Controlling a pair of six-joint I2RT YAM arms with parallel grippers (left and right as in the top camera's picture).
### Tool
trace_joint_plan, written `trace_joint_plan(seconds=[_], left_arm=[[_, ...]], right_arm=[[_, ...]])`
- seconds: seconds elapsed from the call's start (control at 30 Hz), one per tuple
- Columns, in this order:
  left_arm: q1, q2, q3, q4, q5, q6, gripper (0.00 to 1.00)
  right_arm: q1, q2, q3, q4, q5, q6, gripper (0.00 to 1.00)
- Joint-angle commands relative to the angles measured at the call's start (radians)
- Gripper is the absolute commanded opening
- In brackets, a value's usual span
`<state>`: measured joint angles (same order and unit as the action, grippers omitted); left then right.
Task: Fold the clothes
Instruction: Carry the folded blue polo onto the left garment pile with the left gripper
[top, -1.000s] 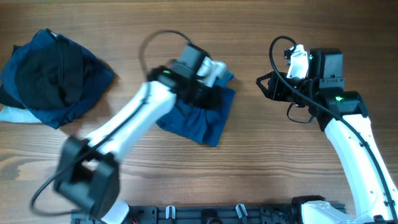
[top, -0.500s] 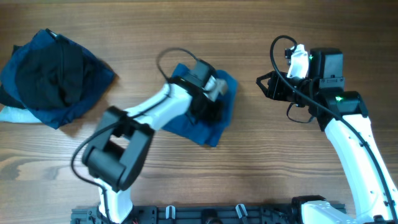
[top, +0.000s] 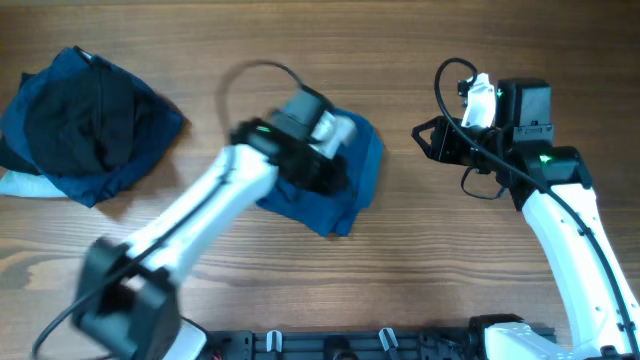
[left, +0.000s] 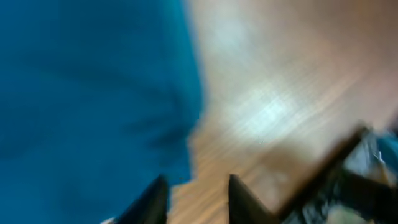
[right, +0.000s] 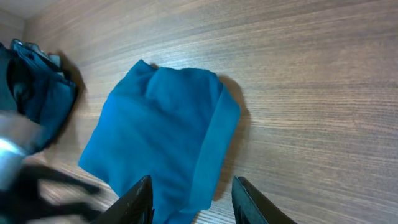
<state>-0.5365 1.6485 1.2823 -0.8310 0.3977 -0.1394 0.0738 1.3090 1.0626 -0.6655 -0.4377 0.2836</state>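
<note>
The shirt (top: 355, 185) lies folded into a compact blue bundle near the middle of the wooden surface (top: 450, 270). It is roughly four-sided and sits slightly askew to the surface's edges. From the right wrist view its longer side seems to run from the far edge toward the near edge, leaning a little. A doubled-over band of cloth runs along the side facing the right arm (top: 560, 210). Which end is the collar cannot be told from any view.

Well apart from it, at the far left of the surface, sits a loose pile (top: 85, 125) of dark blue and black garments with a bit of white showing underneath.

The left arm (top: 210, 205) reaches across the shirt and covers much of it from above. The left gripper (left: 197, 190) is in the air, well above the shirt's edge, where cloth meets bare wood. Its jaws stand a little apart with only wood showing between them, holding nothing, though the picture is blurred.

The right gripper (right: 193, 196) hangs off to the right, facing the shirt. Its jaws are partly spread and empty, touching neither cloth nor surface.
</note>
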Motion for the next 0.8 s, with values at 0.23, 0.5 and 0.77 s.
trace_joint_plan(seconds=[0.23,0.5,0.77], left_arm=[[0.405,0.185,-0.005,0.066,0.084,0.005,0.96],[0.476,0.403,-0.005,0.115,0.377,0.132,0.99],[0.346,0.431,-0.005,0.150,0.399,0.215,0.72]], right_arm=[[0.040,0.038,-0.044,-0.007,-0.015,0.004,0.42],[0.097,0.051,-0.044,0.002,-0.014,0.003,0.41],[0.104,0.051,-0.044,0.011,-0.015,0.007,0.41]])
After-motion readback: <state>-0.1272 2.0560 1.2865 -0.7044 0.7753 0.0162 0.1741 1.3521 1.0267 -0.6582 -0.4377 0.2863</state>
